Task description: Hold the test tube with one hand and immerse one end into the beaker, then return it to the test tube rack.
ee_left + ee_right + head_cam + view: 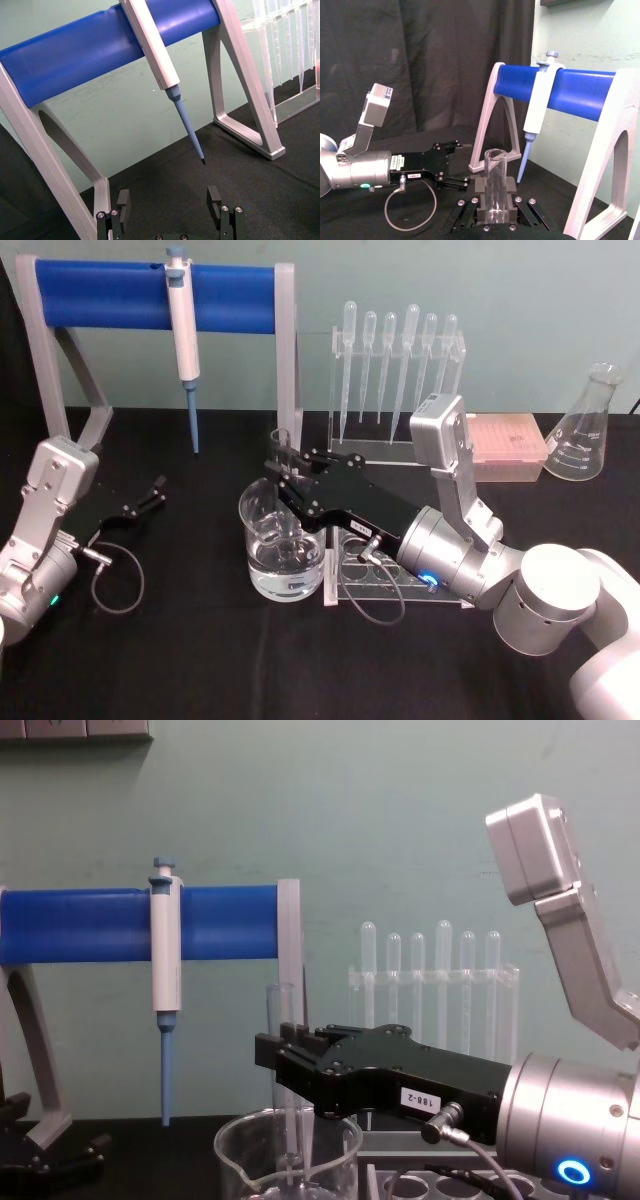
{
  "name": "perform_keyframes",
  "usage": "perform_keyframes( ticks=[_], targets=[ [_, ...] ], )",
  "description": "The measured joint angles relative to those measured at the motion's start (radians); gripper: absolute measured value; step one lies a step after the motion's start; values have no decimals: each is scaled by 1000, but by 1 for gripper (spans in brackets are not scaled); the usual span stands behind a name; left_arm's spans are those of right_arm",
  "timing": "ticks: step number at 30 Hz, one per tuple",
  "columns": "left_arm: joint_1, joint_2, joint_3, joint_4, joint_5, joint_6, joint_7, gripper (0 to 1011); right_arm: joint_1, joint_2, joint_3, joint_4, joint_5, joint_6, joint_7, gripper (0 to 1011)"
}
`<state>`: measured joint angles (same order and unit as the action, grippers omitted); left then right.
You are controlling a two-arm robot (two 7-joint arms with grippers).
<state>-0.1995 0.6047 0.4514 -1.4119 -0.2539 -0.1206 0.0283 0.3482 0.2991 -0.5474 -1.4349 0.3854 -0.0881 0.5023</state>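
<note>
Right wrist view: right gripper [496, 194] clamps the upright test tube [496, 167].

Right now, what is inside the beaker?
The beaker holds clear liquid at its bottom, and the test tube, held upright by the right gripper, goes down into it. Whether its tip reaches the liquid is hidden by the gripper.

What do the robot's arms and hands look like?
The right gripper and left gripper are flat black plates with bolts and two black fingers. Each sits on a silver round wrist with a thin grey cable looping and a boxy silver camera. The right has a blue light ring and white number label.
</note>
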Motion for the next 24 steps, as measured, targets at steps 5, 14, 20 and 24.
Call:
perform_keyframes(
  ticks=[5,14,20,24],
  targets=[
    [0,0,0,0,0,0,0,1000,0,0,0,0,0,0,0,228],
    [0,0,0,0,0,0,0,1000,0,0,0,0,0,0,0,228],
    [0,0,0,0,0,0,0,1000,0,0,0,0,0,0,0,228],
    [0,0,0,0,0,0,0,1000,0,0,0,0,0,0,0,228]
  ],
)
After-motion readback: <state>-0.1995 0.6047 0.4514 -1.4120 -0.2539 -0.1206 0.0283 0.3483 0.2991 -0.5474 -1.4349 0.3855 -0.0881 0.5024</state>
